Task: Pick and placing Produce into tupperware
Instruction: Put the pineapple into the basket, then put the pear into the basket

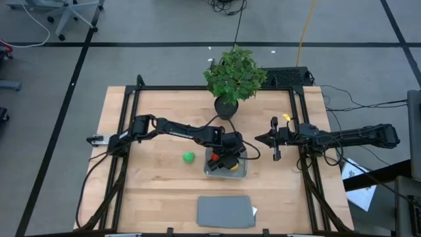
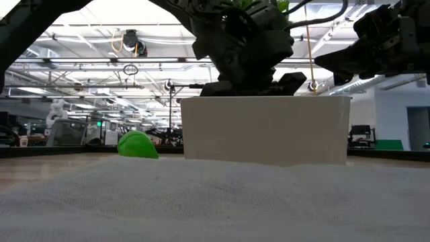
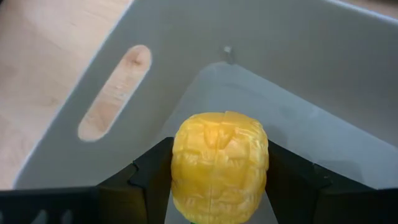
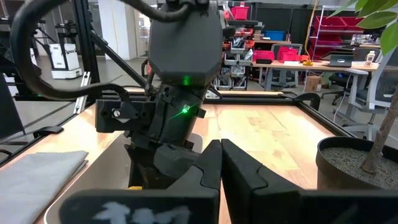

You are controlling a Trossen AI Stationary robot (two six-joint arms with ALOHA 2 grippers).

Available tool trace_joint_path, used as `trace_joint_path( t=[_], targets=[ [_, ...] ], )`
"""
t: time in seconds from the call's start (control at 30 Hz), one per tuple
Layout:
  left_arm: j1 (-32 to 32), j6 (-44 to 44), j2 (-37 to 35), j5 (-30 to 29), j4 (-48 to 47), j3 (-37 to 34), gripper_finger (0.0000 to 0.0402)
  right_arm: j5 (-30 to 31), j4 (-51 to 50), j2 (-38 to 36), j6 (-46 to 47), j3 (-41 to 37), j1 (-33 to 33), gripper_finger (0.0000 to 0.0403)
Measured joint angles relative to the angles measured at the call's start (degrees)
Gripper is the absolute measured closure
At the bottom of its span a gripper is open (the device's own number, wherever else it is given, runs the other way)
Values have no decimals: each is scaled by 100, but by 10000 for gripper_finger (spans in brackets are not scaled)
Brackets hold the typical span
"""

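The left gripper [image 3: 219,186] has the yellow produce piece [image 3: 219,165] between its part-open fingers, inside the tupperware [image 1: 225,170]. The green produce piece [image 1: 189,157] lies on the counter [image 1: 164,118] just beside that gripper, outside the container. The right gripper [image 4: 220,163] hovers nearby, fingers pressed together and empty.

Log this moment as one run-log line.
left gripper: part open around yellow piece, inside tupperware | right gripper: shut, waiting | green piece: on table

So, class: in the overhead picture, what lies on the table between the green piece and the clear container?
Nothing: in the high view only bare table separates the green piece from the container.
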Motion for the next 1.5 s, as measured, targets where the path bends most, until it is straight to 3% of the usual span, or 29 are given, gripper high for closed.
trace_joint_path(
  t=[0.53,1.03,1.5],
  targets=[
    [0,545,105,-49,84,0,190,1,0,-2,0,0,1,403],
    [0,224,127,-55,161,-7,189,1,-2,-2,0,0,-1,403],
    [0,209,125,-67,183,-7,123,-2,-2,-2,0,0,-1,403]
  ],
)
